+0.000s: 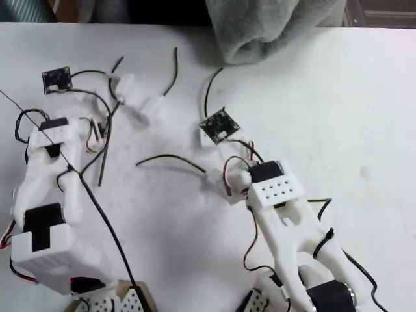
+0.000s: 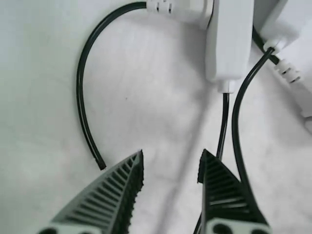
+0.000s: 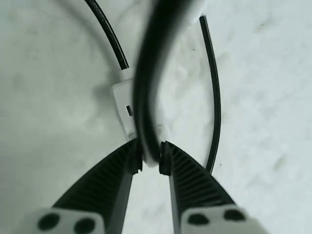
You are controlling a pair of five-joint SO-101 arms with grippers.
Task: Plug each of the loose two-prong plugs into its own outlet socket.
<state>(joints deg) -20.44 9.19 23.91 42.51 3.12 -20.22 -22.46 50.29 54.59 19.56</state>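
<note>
At the middle of the bench [image 1: 338, 97], the right gripper [image 3: 150, 157] had its fingers [image 3: 112, 180] pinched almost together on a white connector body [image 3: 124, 105]. A thick black lead [image 3: 151, 73] crossed close in front of the camera. The body's long axis ran straight out from the fingertips, with a thin lead [image 3: 109, 34] leaving its far end. A dark slot showed on one face; we could not tell plug from socket.

The left gripper [image 2: 170, 163] stood partly open and empty over bare bench, a loose cable end [image 2: 100, 165] just beside one fingertip. Ahead of it, apart from the fingertips, lay a long white block [image 2: 229, 39], lengthwise toward the gap.

Seen from above, some other white pieces [image 1: 153, 107] lay near the left arm, but another lay just ahead of the right gripper. Judgement: the nearest possible mate for the held connector lay just beyond the right gripper. The join turned on bringing the two long axes into line.
</note>
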